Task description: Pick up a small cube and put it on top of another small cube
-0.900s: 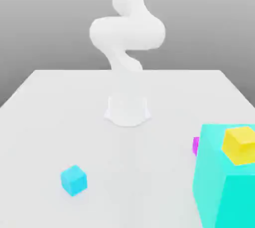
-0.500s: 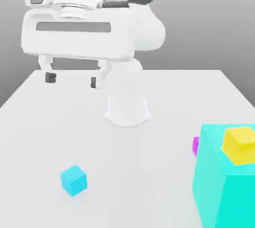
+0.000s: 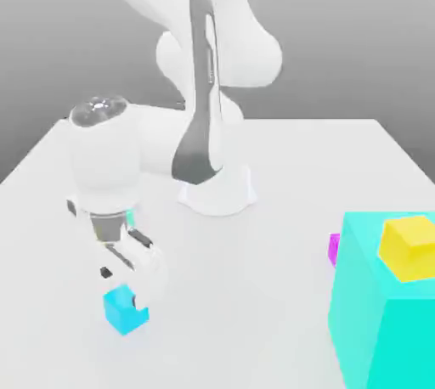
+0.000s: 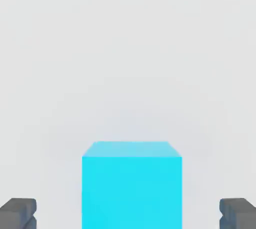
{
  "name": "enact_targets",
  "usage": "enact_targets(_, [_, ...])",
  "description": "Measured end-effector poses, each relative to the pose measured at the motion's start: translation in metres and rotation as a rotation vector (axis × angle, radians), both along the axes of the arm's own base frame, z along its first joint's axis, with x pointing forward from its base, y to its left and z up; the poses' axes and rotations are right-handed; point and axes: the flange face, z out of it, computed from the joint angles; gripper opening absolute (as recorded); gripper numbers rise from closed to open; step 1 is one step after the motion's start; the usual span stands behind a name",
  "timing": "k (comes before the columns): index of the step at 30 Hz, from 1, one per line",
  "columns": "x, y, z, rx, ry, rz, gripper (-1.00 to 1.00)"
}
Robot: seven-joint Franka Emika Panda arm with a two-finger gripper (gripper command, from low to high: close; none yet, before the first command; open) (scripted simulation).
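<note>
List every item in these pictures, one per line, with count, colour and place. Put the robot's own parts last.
small cube: one, cyan, on the table toward the exterior view's left, between the open fingers.
large block: one, turquoise, at the exterior view's right edge.
yellow cube: one, yellow, resting on the large block.
magenta cube: one, magenta, mostly hidden behind the large block.
table: one, white, under everything.
arm: one, white, rising from its base at the table's middle.
end effector: one, white with dark fingertips, open, lowered over the small cube.
</note>
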Motion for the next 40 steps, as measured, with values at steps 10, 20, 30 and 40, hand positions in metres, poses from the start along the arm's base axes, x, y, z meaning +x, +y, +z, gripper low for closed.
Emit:
enact_targets(10, [0.0, 0.0, 0.006, 0.0, -0.001, -0.001, -1.0])
enact_targets(20, [0.08, 0.082, 0.11, 0.003, -0.004, 0.193, -1.0])
enact_targets(30, [0.138, 0.288, 0.256, 0.009, -0.004, 0.525, -1.0])
enact_targets(40, [0.126, 0.357, 0.261, 0.004, 0.0, 0.622, 1.0])
